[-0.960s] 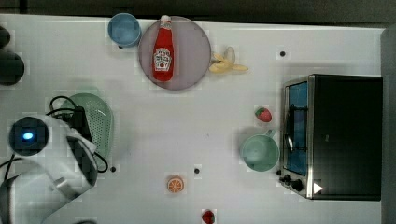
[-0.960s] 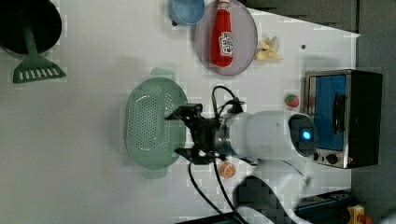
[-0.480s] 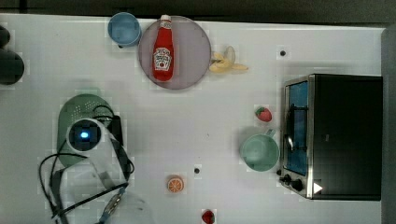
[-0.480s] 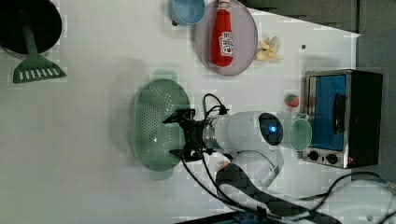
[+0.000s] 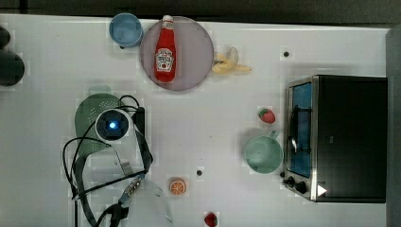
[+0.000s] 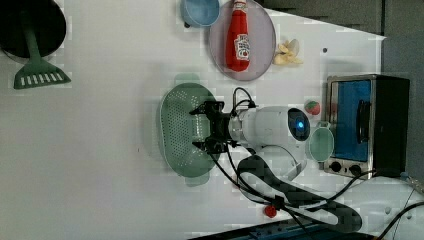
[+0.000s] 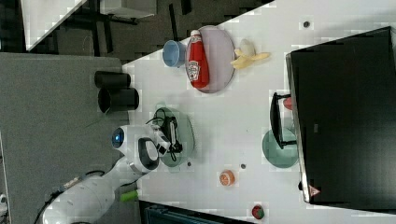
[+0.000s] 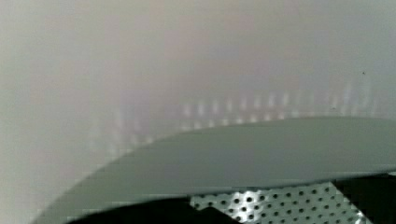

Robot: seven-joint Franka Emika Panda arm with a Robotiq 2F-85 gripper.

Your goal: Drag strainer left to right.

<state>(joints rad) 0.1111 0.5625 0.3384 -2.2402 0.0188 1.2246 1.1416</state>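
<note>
The strainer (image 6: 182,130) lies at centre left of the left view, on the white desk (image 6: 100,150), with the arm over its right half. The end effector (image 6: 200,129) reaches down into the perforated bowl, its two fingers spread wide with nothing between them. In the wrist view the strainer's smooth rim (image 8: 243,154) curves across the lower half, with dotted holes below it and bare desk beyond.

In the top view the strainer (image 5: 87,118) sits at middle left. To its right the desk (image 5: 213,127) runs bare as far as the mint mug (image 5: 263,154) and the toaster oven (image 5: 340,137) at the right edge. Above lie a grey plate (image 5: 194,52) carrying a ketchup bottle (image 5: 165,49), a blue bowl (image 5: 125,30) and a banana (image 5: 229,64). An orange slice (image 5: 178,187) lies at lower centre. A strawberry (image 5: 266,116) sits just above the mug.
</note>
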